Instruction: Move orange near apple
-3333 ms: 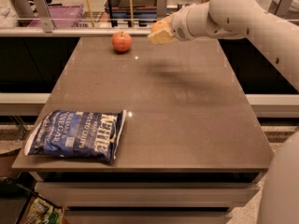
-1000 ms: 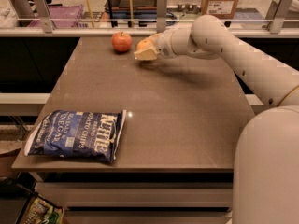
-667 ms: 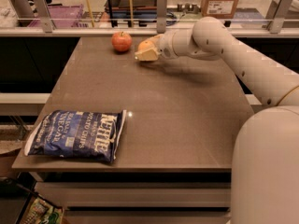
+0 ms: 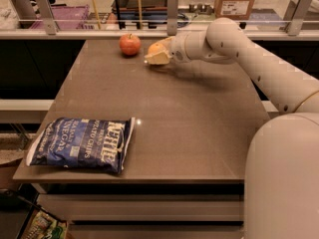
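Item 1. Arm (image 4: 251, 63): cream-white, entered from the right side of the view. It is stretched leftward and away across the far half of the counter (image 4: 189, 123), with the forearm sloped down to the wrist. The wrist is held low, just above the surface.

Item 2. Gripper (image 4: 158, 55): found at the far edge region of the counter, left of the wrist and pointed to the left. It is closed narrowly around a fruit, with one pale finger (image 4: 159, 60) seen beneath and in front of it.

Item 3. Orange (image 4: 155, 47): round and yellow-orange, clasped in the gripper. Only its upper part is shown above the finger. Whether it rests on the counter cannot be told.

Item 4. Apple (image 4: 129, 44): red, with a short dark stem, upright on the far part of the counter. It is placed just left of the orange, near it but apart from it.

Item 5. Bag of chips (image 4: 82, 144): dark blue, laid flat at the near left corner of the counter, well apart from both fruits.

Item 6. Robot body (image 4: 281, 178): large and pale, seen at the lower right.
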